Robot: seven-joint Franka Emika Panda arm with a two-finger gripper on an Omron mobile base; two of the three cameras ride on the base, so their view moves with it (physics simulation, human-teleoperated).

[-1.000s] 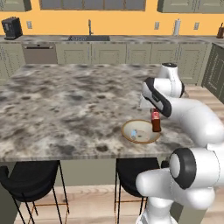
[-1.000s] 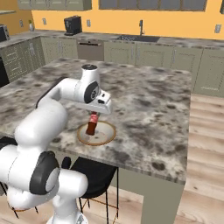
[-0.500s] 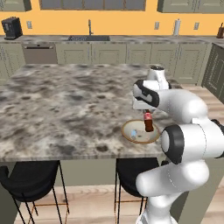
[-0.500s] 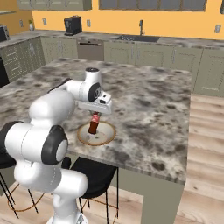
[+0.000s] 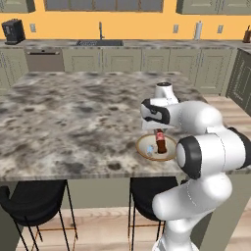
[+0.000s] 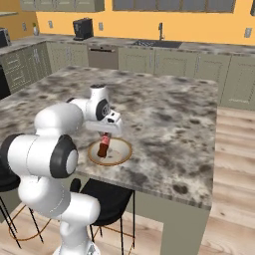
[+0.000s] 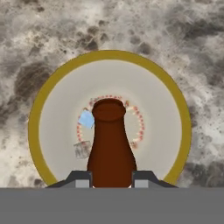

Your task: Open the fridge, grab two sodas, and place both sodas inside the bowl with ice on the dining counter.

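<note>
My tool point(image 7: 111, 178) points straight down and is pinching a soda bottle point(image 7: 111, 144): in the hand view my two fingertips point(image 7: 78, 179) press against either side of its dark brown body, and its base points away from me toward the middle of the bowl point(image 7: 39, 118). The bottle stands upright inside the bowl's tan rim, over the pale inner floor, with a bluish ice cube point(image 7: 86, 118) just beside the bottle's base and a fainter clear cube point(image 7: 82, 149) nearer my left fingertip.

From the base cameras, the bottle point(image 5: 160, 142) hangs under my tool point(image 5: 158, 128) with its lower end down in the bowl point(image 5: 145, 152), red label showing. The bowl point(image 6: 122, 153) sits near the front edge of the granite bench point(image 6: 164, 129), close to my base, and the bottle point(image 6: 103, 147) rises from roughly its middle.

Black stools point(image 5: 29, 196) stand under the bench's near edge. Beyond the bench, beige cabinets run along the far wall, with a sink faucet point(image 5: 100, 30) and a black coffee machine point(image 5: 12, 31) on top.
</note>
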